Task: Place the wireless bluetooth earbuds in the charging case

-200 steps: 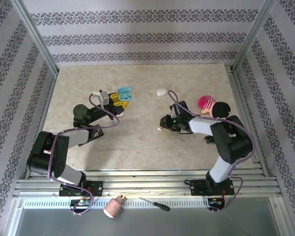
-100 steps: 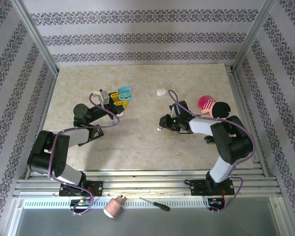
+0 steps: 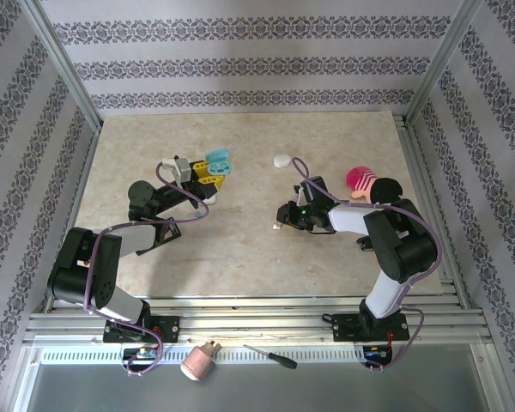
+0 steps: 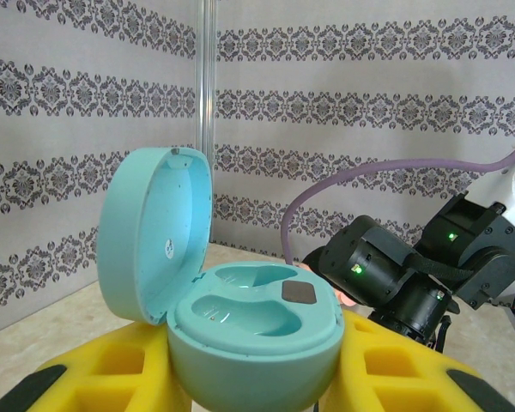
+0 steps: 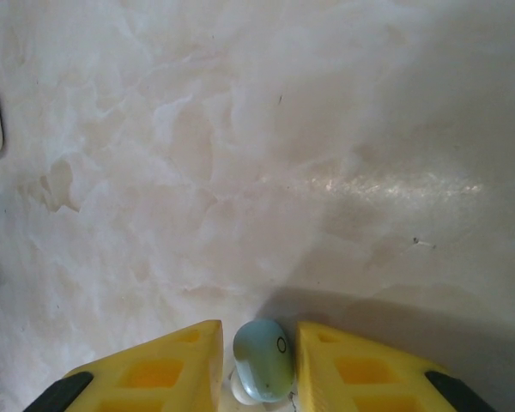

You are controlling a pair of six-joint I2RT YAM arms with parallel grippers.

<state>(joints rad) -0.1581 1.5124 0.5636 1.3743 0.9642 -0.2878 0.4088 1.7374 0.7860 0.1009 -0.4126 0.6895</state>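
Note:
An open teal charging case (image 4: 253, 330) sits between my left gripper's (image 4: 253, 378) yellow fingers (image 4: 112, 378), which are shut on its base. Its lid stands up at the left and both wells are empty. From above, the case (image 3: 217, 160) is left of centre. A pale blue-green earbud (image 5: 263, 360) lies between my right gripper's (image 5: 259, 343) yellow fingertips (image 5: 184, 356), low over the table, with a thin gap on each side. My right gripper (image 3: 280, 224) points left near the table's middle.
A closed white case (image 3: 281, 160) lies behind the right gripper. A pink striped object (image 3: 363, 182) rests by the right arm. The right arm's black wrist (image 4: 395, 275) shows beyond the teal case. A screwdriver (image 3: 270, 356) lies on the front rail.
My right gripper has crept slightly left and toward the near edge. The left gripper and the teal case have stayed put.

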